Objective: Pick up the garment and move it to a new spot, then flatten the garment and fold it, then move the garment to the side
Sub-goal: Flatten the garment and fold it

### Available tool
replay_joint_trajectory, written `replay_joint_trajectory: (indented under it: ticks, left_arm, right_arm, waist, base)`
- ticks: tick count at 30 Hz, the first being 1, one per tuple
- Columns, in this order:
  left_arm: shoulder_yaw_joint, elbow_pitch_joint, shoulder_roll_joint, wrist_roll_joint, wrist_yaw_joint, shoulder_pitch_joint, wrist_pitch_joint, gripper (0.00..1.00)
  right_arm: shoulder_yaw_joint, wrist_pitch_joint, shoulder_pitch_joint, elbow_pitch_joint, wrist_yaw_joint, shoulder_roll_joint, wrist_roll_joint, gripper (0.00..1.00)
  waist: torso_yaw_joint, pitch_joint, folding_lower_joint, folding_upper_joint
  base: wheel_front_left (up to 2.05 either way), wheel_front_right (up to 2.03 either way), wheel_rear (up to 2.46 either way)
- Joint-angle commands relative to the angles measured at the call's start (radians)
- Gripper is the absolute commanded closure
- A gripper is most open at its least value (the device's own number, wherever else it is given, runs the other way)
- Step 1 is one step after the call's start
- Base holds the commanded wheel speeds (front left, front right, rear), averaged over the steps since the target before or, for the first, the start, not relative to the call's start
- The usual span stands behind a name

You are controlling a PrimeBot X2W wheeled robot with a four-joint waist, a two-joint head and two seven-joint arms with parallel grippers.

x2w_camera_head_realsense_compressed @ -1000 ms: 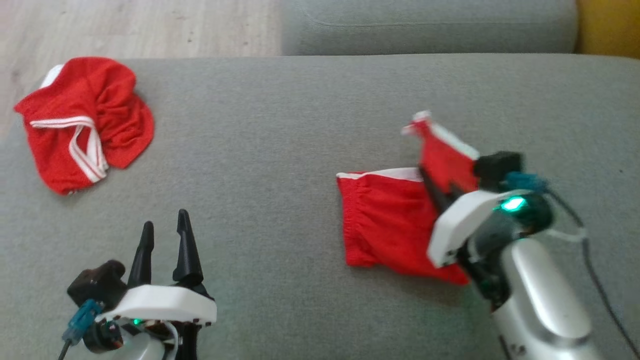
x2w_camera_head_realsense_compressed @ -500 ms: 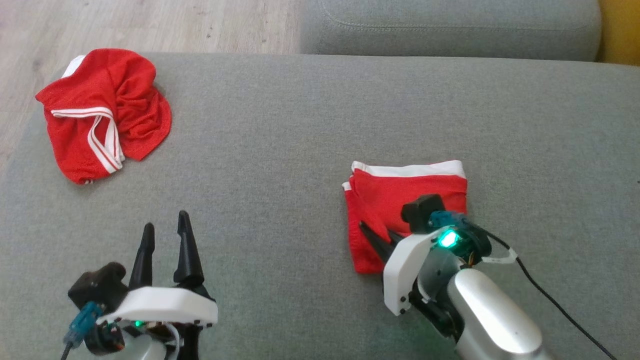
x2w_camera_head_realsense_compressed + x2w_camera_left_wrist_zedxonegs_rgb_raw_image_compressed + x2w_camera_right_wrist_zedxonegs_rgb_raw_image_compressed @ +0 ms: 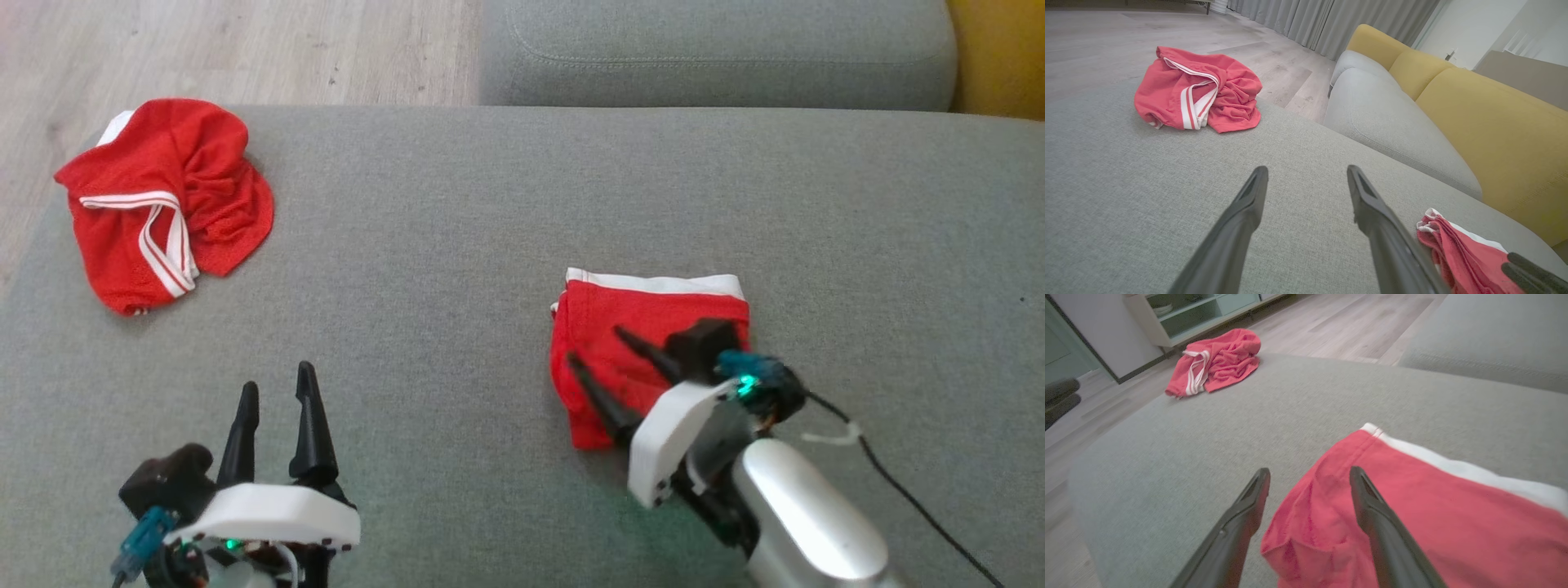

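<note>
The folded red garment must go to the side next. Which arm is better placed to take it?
Probably the right. The right gripper, open, hangs over the folded garment, fingers either side of its edge. The left gripper, also open, is well apart from it, over bare cushion.

The grey sofa seat (image 3: pixel 490 204) carries two items. A folded red garment (image 3: pixel 653 309) lies flat on it, its white band along the edge nearest the backrest. A crumpled red garment (image 3: pixel 212 180) with white stripes lies at a far corner of the seat, well apart from the folded one.
</note>
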Motion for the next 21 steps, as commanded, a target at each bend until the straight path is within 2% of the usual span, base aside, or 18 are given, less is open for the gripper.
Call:
replay_joint_trajectory:
  ticks: [1,8,11,12,13,14,16,19,20,21]
  left_arm:
    - [0.030,-0.026,0.011,0.008,0.000,-0.024,-0.003,0.00]
    - [0.015,-0.022,0.007,0.011,-0.005,-0.019,-0.001,0.00]
    - [0.008,-0.021,0.004,0.012,-0.006,-0.020,0.001,0.00]
    - [0.006,-0.021,0.004,0.013,-0.007,-0.022,0.002,0.00]
    - [0.005,-0.021,0.003,0.013,-0.008,-0.024,0.003,0.00]
    - [0.003,-0.021,0.002,0.014,-0.009,-0.027,0.003,0.00]
    - [0.001,-0.019,0.001,0.015,-0.010,-0.032,0.004,0.00]
    - [0.003,-0.016,0.001,0.014,-0.009,-0.034,0.004,0.00]
    - [0.004,-0.015,0.002,0.014,-0.009,-0.034,0.003,0.00]
    - [0.005,-0.014,0.002,0.014,-0.009,-0.035,0.003,0.00]
  right_arm:
    - [-0.036,-0.035,-0.005,-0.049,0.007,0.016,-0.029,0.00]
    - [-0.175,-0.088,0.008,-0.072,0.007,0.000,-0.126,0.00]
    - [-0.183,-0.099,0.012,-0.055,0.007,-0.024,-0.192,0.00]
    - [-0.174,-0.099,0.015,-0.042,0.007,-0.030,-0.205,0.15]
    - [-0.165,-0.100,0.016,-0.027,0.007,-0.036,-0.215,0.38]
    - [-0.153,-0.101,0.017,-0.009,0.007,-0.042,-0.222,0.54]
    - [-0.127,-0.105,0.017,0.026,0.007,-0.052,-0.229,0.73]
    - [-0.084,-0.113,0.016,0.065,0.007,-0.054,-0.220,0.96]
    - [-0.064,-0.116,0.015,0.074,0.007,-0.052,-0.212,1.00]
    - [-0.040,-0.121,0.014,0.081,0.007,-0.051,-0.203,1.00]
  waist:
    - [-0.001,-0.005,0.0000,0.0000]
    - [0.000,-0.008,0.0000,0.0000]
    - [0.003,-0.004,0.0000,0.0000]
    - [0.004,0.000,0.0000,0.0000]
    - [0.006,0.003,0.0000,0.0000]
    - [0.008,0.006,0.0000,0.0000]
    - [0.013,0.011,0.0000,0.0000]
    - [0.018,0.016,0.0000,0.0000]
    - [0.020,0.018,0.0000,0.0000]
    - [0.021,0.019,0.0000,0.0000]
  base:
    - [0.00,0.00,0.00]
    - [0.00,0.00,0.00]
    - [0.00,0.00,0.00]
    - [0.00,0.00,0.00]
    - [0.00,0.00,0.00]
    - [0.00,0.00,0.00]
    - [0.00,0.00,0.00]
    - [0.00,0.00,0.00]
    - [0.00,0.00,0.00]
    - [0.00,0.00,0.00]
